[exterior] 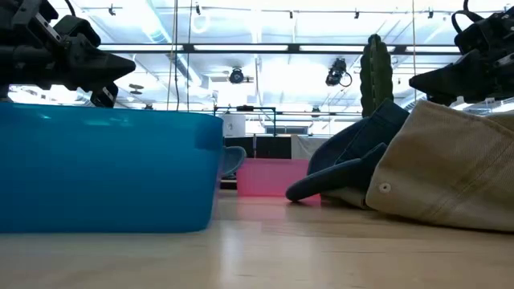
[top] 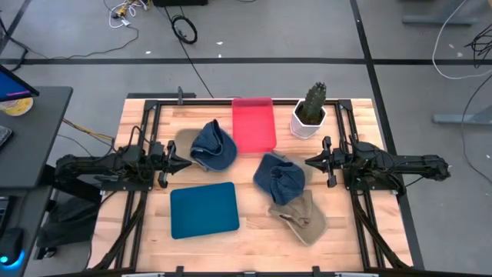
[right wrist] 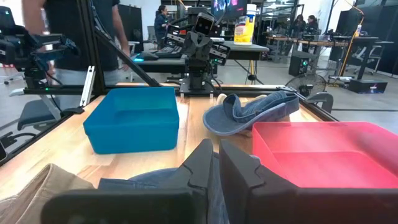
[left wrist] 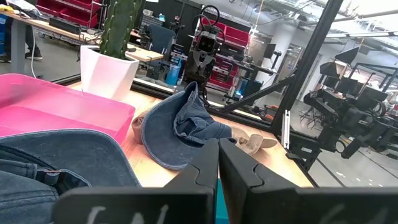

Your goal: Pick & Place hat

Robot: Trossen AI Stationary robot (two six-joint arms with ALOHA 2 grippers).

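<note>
Left gripper (top: 187,161) at table 9 o'clock, level, pointing inward, fingers closed, empty; tip just beside a denim hat (top: 213,145). Blue bin (top: 204,209) at 7 o'clock, red bin (top: 254,125) at 12. Second denim hat (top: 278,177) overlaps a tan hat (top: 301,217) near 5. Right gripper (top: 308,161) at 3 o'clock, closed, empty. Denim hats between the tips.

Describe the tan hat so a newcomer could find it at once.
Start at the white pot with the cactus on the table's far right side, then come straight toward the near edge. Past the blue denim hat lies the tan hat, partly tucked under it. It is the beige one closest to the near edge.
</note>
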